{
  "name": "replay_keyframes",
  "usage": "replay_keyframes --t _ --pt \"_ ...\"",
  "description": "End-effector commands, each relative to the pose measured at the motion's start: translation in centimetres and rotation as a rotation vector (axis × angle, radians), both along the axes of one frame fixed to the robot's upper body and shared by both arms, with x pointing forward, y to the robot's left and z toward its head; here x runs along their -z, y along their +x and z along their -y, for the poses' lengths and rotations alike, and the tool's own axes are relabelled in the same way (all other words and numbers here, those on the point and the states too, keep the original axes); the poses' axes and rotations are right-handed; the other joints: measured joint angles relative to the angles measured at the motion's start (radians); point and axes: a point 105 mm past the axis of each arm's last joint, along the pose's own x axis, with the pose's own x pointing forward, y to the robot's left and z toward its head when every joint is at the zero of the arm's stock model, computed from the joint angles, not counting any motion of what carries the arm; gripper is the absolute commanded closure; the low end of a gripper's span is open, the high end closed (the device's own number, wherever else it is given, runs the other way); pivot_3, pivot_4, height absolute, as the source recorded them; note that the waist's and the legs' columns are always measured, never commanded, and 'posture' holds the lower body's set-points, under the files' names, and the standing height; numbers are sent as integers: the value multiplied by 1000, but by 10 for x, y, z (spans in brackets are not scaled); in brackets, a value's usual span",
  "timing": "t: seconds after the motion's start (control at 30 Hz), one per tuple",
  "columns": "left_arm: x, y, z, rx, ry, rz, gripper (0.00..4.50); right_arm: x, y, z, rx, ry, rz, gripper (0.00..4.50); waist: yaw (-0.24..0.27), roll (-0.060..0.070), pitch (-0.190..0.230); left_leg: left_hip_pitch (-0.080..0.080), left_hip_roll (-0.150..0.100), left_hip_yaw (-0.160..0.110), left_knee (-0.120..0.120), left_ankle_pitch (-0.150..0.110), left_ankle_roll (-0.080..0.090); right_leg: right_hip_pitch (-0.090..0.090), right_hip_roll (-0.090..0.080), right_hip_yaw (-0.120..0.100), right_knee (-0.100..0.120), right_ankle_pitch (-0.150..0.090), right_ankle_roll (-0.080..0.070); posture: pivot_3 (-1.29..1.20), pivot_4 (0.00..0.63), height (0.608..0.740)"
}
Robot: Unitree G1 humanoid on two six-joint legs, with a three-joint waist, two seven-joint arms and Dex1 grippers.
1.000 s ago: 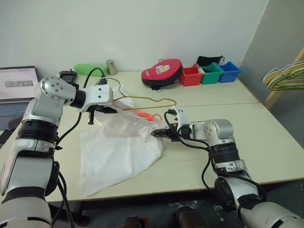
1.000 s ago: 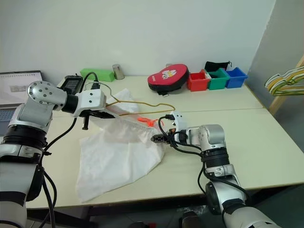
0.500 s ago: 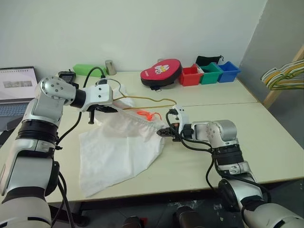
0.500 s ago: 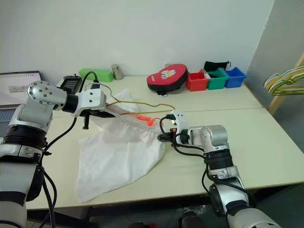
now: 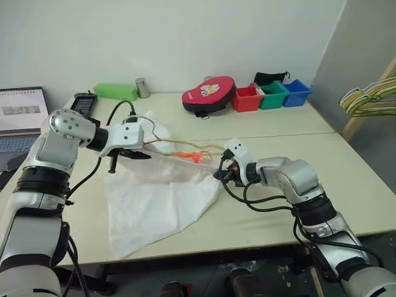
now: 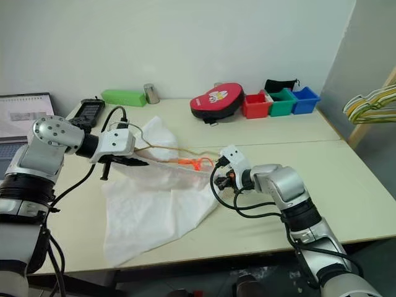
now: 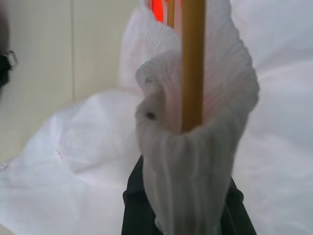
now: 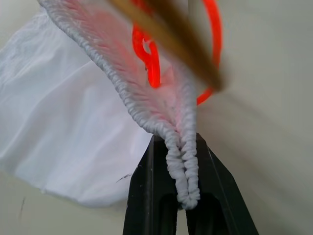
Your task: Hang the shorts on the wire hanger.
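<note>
The pale cream table [image 5: 346, 179] carries the white shorts [image 5: 154, 198], a green box [image 5: 116, 91], a small metal cup [image 5: 143, 88], a red round case [image 5: 209, 94], and red, green and blue bins [image 5: 272, 94].

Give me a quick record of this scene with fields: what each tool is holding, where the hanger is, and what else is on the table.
left tool: shut on the waistband of the white thin-fabric shorts
right tool: shut on the gathered waistband's other end
thin yellow-tan wire hanger: runs along the waistband between the tools
table: shorts' legs lie on it
far side: red, green and blue bins, red round case
</note>
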Motion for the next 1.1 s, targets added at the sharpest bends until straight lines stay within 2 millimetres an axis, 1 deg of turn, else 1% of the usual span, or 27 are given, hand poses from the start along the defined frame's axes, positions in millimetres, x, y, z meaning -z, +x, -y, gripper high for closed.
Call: replay_keyframes --t 0.03,0.3,0.4,0.47,0.6,0.7,0.77,0.83,0.9,1.1 --pt "-11 -1 -9 -10 38 44 4500 -22 1 4 -39 -24 95 4489 2 0 0 0 0 0 0 0 0 0 0 0 0 0 0 -26 0 740" --pt "-4 2 -16 -9 116 51 4500 -35 -3 6 -98 -71 157 4489 2 0 0 0 0 1 0 0 0 0 0 0 -2 0 0 -37 4 740" --pt "0 7 -16 -8 140 73 4500 -42 -4 5 -137 -117 216 4489 2 0 0 0 0 1 0 0 0 0 0 0 -2 0 0 -42 6 740" --pt "1 11 -10 -2 127 89 4500 -46 -5 3 -168 -150 262 4489 1 0 0 -1 0 1 0 0 0 0 0 0 -3 0 0 -46 8 740" --pt "6 17 14 58 100 118 4500 -62 -3 -6 -226 -239 417 4489 2 0 0 -1 0 1 0 0 0 0 -1 1 -4 0 1 -52 8 740" --pt "6 20 23 72 76 131 4500 -66 -1 -9 -241 -270 470 4489 1 0 0 -1 0 1 0 0 0 0 -1 0 -5 0 1 -52 8 740" --pt "4 27 41 92 39 175 4500 -71 2 -14 -262 -302 528 4489 1 0 0 -2 0 1 0 0 0 0 -1 0 -5 0 1 -60 9 740" --pt "5 27 57 133 17 183 4500 -78 9 -17 -264 -361 617 4489 1 0 0 -2 0 1 0 0 0 0 -2 1 -5 0 0 -60 9 740" --pt "5 28 62 144 14 182 4500 -81 12 -18 -273 -385 652 4489 0 0 0 -2 0 1 0 0 0 0 -2 1 -5 0 0 -65 11 740" --pt "8 33 61 142 44 198 4500 -88 11 -17 -311 -410 690 4489 -1 0 0 -2 0 1 -1 0 0 0 -1 1 -7 2 -3 -67 15 740"
